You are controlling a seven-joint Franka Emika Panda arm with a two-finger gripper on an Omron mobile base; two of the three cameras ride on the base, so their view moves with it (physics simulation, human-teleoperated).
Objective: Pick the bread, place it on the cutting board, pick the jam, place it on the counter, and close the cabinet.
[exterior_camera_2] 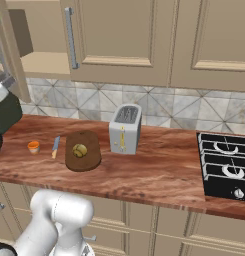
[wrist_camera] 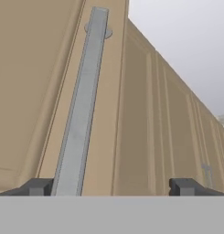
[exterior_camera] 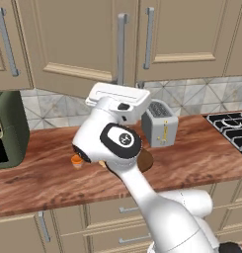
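Observation:
The bread (exterior_camera_2: 80, 150) lies on the dark oval cutting board (exterior_camera_2: 84, 161), whose edge (exterior_camera: 146, 161) peeks out behind my arm. The orange jam (exterior_camera_2: 33, 146) (exterior_camera: 77, 161) stands on the counter (exterior_camera_2: 159, 175), left of the board. The cabinet (exterior_camera_2: 41, 62) is open, its inner shelf showing. Its door (exterior_camera: 78, 44) hangs swung out, with my white hand (exterior_camera: 120, 99) at its lower edge. My gripper (wrist_camera: 112, 187) is open and faces the door's front. The grey bar handle (wrist_camera: 81, 114) runs up just inside the left fingertip (wrist_camera: 38, 186).
A silver toaster (exterior_camera_2: 125, 129) stands right of the board and a small knife (exterior_camera_2: 55, 146) lies between jam and board. A dark green appliance (exterior_camera: 9, 128) sits at the counter's left end and a black stove (exterior_camera_2: 226, 165) at the right.

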